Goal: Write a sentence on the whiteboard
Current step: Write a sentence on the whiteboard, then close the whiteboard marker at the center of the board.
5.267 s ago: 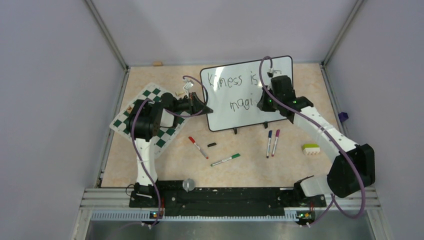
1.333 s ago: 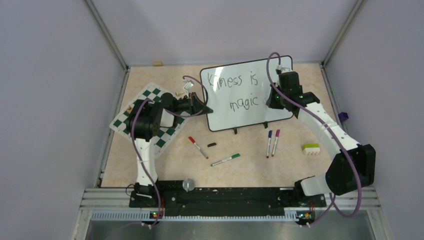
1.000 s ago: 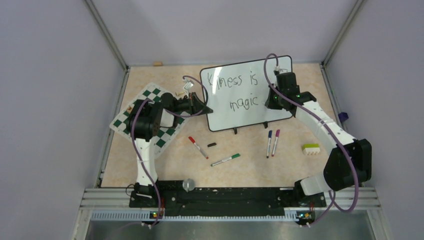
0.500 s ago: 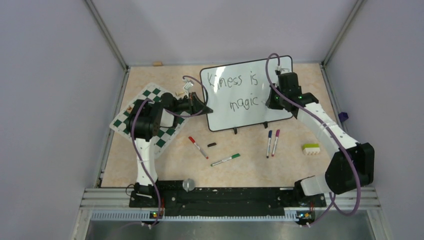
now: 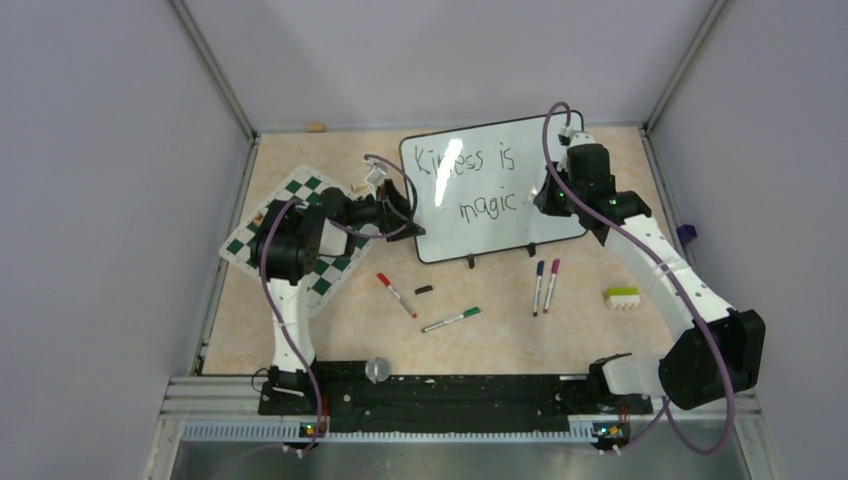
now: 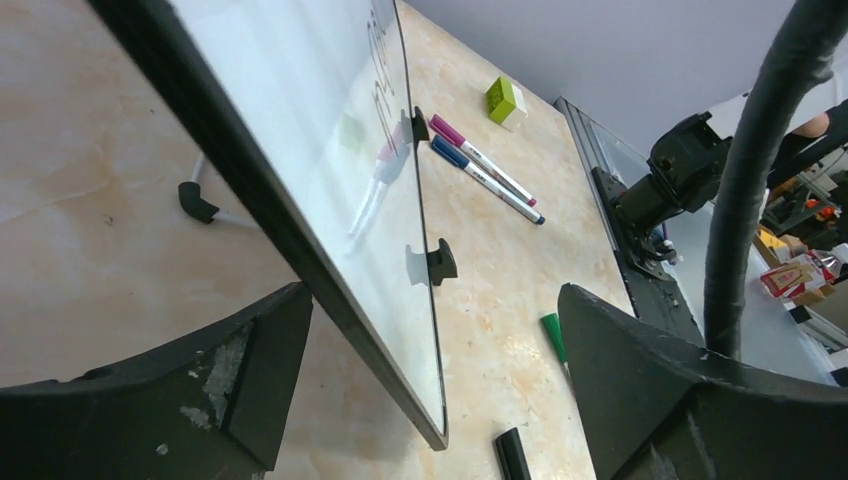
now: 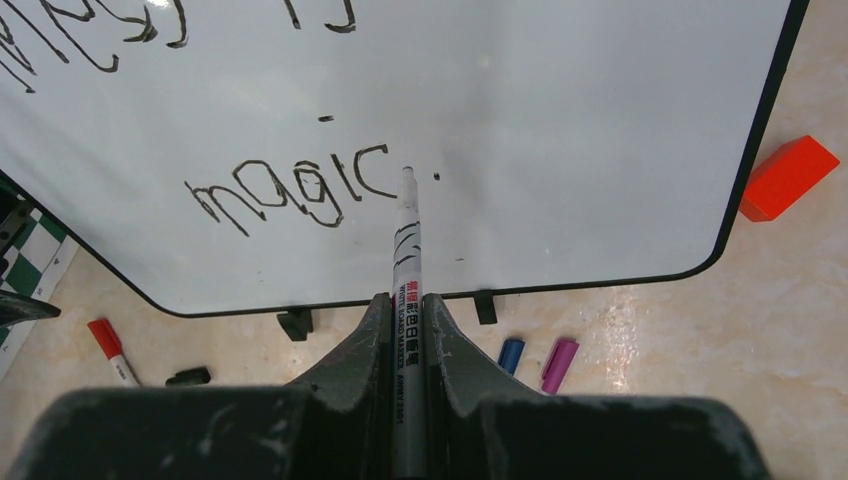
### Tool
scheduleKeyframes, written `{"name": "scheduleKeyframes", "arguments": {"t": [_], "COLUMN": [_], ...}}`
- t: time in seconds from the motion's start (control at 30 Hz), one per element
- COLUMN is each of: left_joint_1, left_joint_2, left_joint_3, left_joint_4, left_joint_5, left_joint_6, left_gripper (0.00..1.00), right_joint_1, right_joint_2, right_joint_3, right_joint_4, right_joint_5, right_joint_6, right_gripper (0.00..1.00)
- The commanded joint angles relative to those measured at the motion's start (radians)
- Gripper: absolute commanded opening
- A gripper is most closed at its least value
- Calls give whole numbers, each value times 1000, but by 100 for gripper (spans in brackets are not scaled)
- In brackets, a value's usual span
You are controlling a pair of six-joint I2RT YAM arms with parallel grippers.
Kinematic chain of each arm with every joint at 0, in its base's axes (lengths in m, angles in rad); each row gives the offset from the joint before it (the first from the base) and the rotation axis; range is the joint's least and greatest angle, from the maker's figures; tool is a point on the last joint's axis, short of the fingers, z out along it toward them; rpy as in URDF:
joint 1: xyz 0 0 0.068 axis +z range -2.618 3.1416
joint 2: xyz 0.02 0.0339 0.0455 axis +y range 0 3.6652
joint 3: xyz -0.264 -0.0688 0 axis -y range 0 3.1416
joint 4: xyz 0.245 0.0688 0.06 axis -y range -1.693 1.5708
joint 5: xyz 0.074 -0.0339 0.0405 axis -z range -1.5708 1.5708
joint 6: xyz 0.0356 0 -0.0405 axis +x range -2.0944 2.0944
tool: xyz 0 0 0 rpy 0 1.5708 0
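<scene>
Your left gripper (image 6: pixel 430 305) stands wide open astride the whiteboard (image 5: pixel 450 230) at its left edge, holding nothing. Your right gripper (image 7: pixel 407 300) is clamped on a black marker (image 7: pixel 405 235), its tip near the dot ending the sentence (image 7: pixel 290 190). The board stands propped at the table's far middle. Unbraced, it could slide or tip under another marker press, or catch on a jaw.

I see the whiteboard (image 5: pixel 470 235) standing far-centre, the chess mat (image 5: pixel 306 185) left of it; near of it lie loose markers (image 5: pixel 450 320) and a cap (image 5: pixel 424 289), a toy block (image 5: pixel 622 298) to their right
</scene>
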Motion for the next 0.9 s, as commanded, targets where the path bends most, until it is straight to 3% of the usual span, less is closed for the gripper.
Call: {"name": "scheduleKeyframes", "arguments": {"t": [0.0, 0.3, 0.6, 0.7, 0.87], "left_joint_1": [6, 37, 127, 151, 170], "left_joint_2": [-87, -140, -250, -305, -504], "left_joint_3": [-49, -144, -303, -332, -491], "left_joint_4": [109, 109, 109, 108, 37], "left_joint_5": [-7, -89, -257, -259, -433], "left_joint_6": [62, 126, 199, 215, 261], "left_gripper": [99, 99, 99, 99, 99], "right_joint_1": [-8, -7, -7, -7, -6], "right_joint_2": [-17, 6, 34, 45, 62], "right_joint_3": [34, 80, 131, 157, 201], "right_joint_4": [25, 14, 11, 9, -2], "right_joint_5": [-8, -13, -30, -31, -59], "right_joint_6": [-15, -33, -28, -32, -27], "right_gripper": [0, 0, 0, 0, 0]}}
